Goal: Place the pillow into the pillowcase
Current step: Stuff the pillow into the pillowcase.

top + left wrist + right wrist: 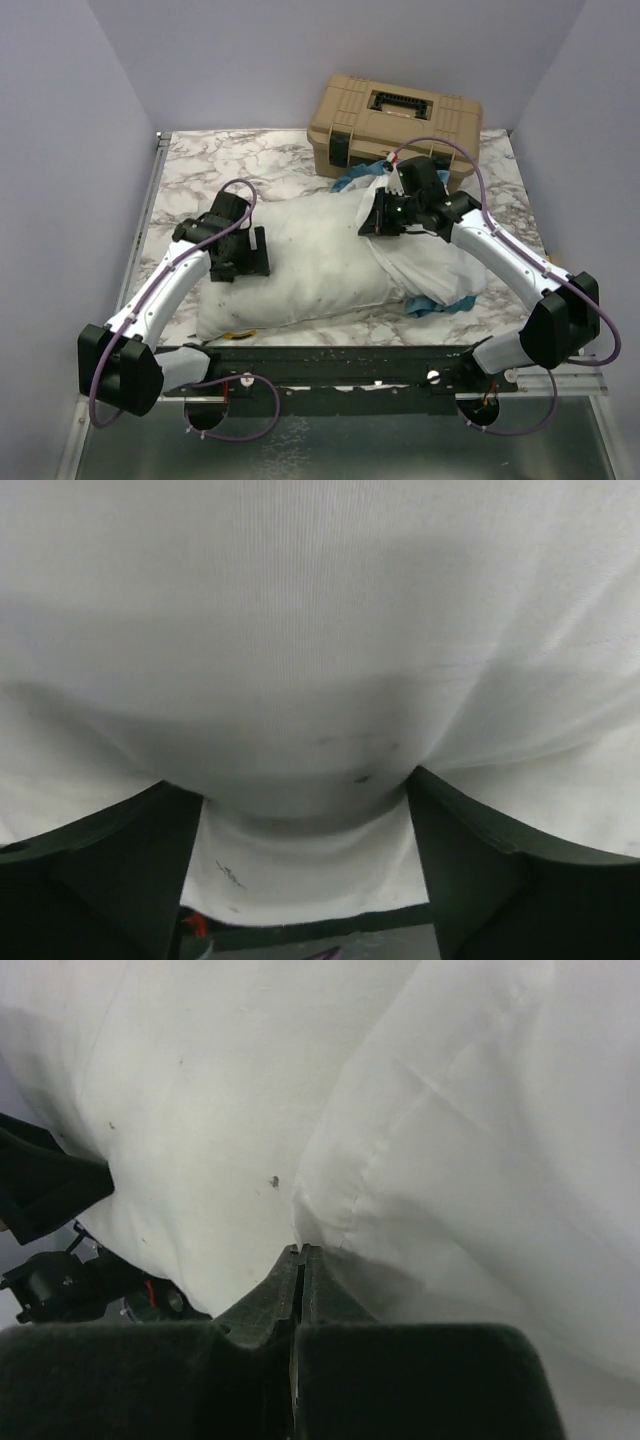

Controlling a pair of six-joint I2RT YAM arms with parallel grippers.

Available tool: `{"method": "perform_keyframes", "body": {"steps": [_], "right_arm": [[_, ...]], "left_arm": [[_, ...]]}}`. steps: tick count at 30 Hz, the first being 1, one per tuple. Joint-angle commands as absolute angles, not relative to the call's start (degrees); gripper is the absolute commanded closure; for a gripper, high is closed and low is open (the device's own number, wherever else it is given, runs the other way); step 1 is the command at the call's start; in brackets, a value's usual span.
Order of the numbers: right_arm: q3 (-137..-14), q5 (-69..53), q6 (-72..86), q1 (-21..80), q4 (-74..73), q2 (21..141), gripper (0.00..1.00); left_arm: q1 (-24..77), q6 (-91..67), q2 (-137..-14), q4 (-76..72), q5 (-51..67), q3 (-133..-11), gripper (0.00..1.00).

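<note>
**A:** Which step is this?

**B:** The stuffing, about half done by my reckoning. The pillow (300, 270) lies across the middle of the counter (270, 160). Its right end sits inside the pillowcase (440, 265), which covers the stretch toward the counter's right edge and shows blue frill on its far and near sides. The pillow's left half is bare.

**A:** And the tools?

**B:** The left tool (255, 258) stands open near the pillow's left end. Its jaws are spread wide with a bulge of white fabric between them, and it grips nothing. The right tool (380, 215) is closed at the mouth of the pillowcase, on top of the pillow. The hem runs straight into its tip, so I judge it is pinching that edge.

**A:** What does the next move call for?

**B:** Probably the left tool takes a fresh hold on the bare half and pushes it rightward, while the right tool lets go of the mouth and stays near it. The stuffing is soft, so a shallow bite may only bunch the cloth.
</note>
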State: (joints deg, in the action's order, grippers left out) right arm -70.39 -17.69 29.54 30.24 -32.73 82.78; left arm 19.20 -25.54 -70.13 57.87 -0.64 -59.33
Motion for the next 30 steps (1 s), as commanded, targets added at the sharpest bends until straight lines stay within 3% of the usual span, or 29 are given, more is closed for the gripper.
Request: {"method": "perform_keyframes", "body": {"steps": [1,3,5,11,15,21,23,25,27,30], "right_arm": [[-69.36,-23.17,30.47,29.55,-31.17,82.54,1.00],[-70.04,-25.98,31.35,29.34,-29.76,82.37,1.00],[-71.47,-28.41,32.35,29.22,-28.38,82.14,1.00],[-75.95,-39.03,37.05,29.08,-22.10,84.01,1.00],[-76.44,-41.23,38.40,28.95,-20.34,84.41,1.00],[-81.32,-17.80,27.25,28.13,-39.64,82.44,0.96],[-82.73,-11.62,22.79,28.12,-43.23,81.15,0.86],[-83.98,-8.36,20.06,28.12,-45.45,80.18,0.52],[-85.28,-7.20,18.49,28.12,-47.14,79.79,0.26],[-85.75,-10.27,17.44,28.12,-47.05,79.06,0.13]], "left_arm": [[19.65,-37.79,-65.65,33.33,21.90,-50.76,0.34],[21.16,-43.23,-66.09,22.31,22.57,-50.48,0.70],[24.94,-44.70,-69.51,17.66,20.44,-54.83,0.97],[38.76,-47.02,-81.80,9.05,18.12,-71.68,1.00],[44.06,-49.62,-85.51,2.51,17.18,-74.52,1.00],[44.54,-50.54,-80.89,3.26,8.03,-69.32,1.00],[44.50,-50.05,-79.16,6.43,4.91,-68.07,1.00],[44.48,-48.96,-77.85,11.43,1.37,-67.61,1.00],[44.47,-47.66,-76.68,17.29,-2.90,-67.44,1.00],[44.32,-46.58,-75.41,25.38,-8.89,-67.25,1.00]]}}
